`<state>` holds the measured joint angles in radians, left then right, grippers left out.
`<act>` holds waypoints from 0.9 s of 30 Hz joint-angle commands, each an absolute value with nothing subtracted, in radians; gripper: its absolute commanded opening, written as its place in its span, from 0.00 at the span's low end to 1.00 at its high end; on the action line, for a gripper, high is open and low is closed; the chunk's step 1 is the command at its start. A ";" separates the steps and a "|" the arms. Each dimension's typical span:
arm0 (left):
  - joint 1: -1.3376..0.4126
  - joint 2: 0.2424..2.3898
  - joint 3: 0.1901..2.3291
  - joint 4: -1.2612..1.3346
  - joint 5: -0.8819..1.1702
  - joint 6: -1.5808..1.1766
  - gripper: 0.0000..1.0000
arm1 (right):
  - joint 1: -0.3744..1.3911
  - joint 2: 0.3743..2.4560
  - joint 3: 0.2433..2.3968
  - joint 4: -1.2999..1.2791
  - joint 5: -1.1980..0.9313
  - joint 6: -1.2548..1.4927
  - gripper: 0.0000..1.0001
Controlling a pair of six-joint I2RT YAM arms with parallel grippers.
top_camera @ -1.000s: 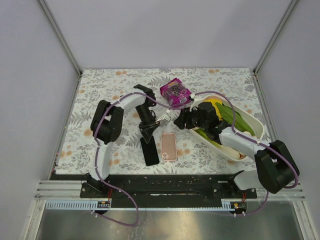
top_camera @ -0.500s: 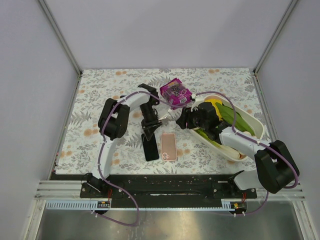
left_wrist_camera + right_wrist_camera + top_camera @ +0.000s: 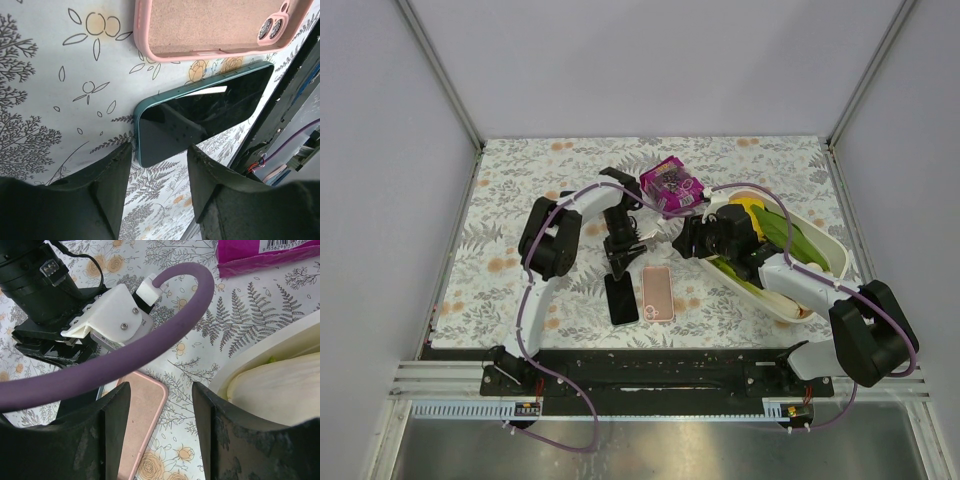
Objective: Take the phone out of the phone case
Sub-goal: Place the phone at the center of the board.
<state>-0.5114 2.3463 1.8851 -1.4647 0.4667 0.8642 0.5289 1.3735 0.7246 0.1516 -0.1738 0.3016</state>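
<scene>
The dark phone (image 3: 621, 298) lies flat on the floral table, out of its case, with a teal edge in the left wrist view (image 3: 205, 112). The empty pink case (image 3: 657, 292) lies open side up right beside it (image 3: 220, 25). My left gripper (image 3: 623, 264) is open and empty just above the phone's far end (image 3: 159, 165). My right gripper (image 3: 682, 238) is open and empty, above the table right of the case's far end, which shows in its view (image 3: 137, 425).
A purple packet (image 3: 672, 185) lies behind the grippers. A white tray (image 3: 825, 240) with a green and yellow item stands at the right. The left arm's purple cable (image 3: 125, 355) crosses the right wrist view.
My left gripper has let go of the phone. The phone now lies flat beside the case. The right arm has not moved.
</scene>
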 commanded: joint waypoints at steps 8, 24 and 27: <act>-0.479 2.149 1.790 -1.172 0.408 0.809 0.68 | 0.523 1.322 0.718 0.169 -0.175 0.235 0.62; -0.281 1.598 1.324 -0.485 0.221 0.373 0.99 | 0.523 1.210 0.773 0.155 -0.209 0.052 1.00; -0.227 1.621 1.356 -0.471 0.183 0.292 0.99 | 0.523 1.200 0.776 0.169 -0.189 0.055 0.99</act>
